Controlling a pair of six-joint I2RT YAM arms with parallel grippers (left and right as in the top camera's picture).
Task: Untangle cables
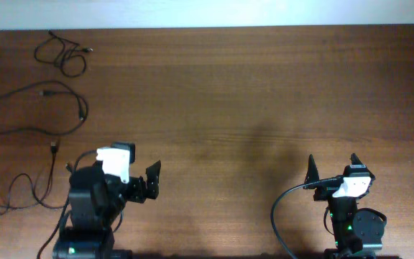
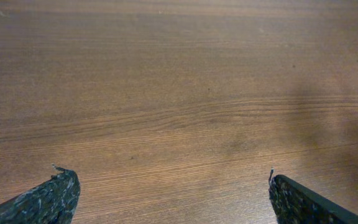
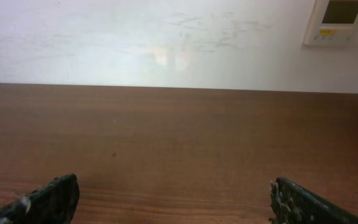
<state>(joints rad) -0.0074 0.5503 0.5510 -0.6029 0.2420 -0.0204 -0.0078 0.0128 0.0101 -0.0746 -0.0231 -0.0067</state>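
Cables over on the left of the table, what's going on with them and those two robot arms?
Nothing is being handled right now. Three thin black cables lie loose on the left side of the table, apparently as separate strands. Both arms sit at the near edge, with the left fingers and right fingers open, empty and touching no cable.

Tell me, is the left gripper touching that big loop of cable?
Apart. The overhead view shows the left gripper open, with a plain stretch of table between it and the cable loop.
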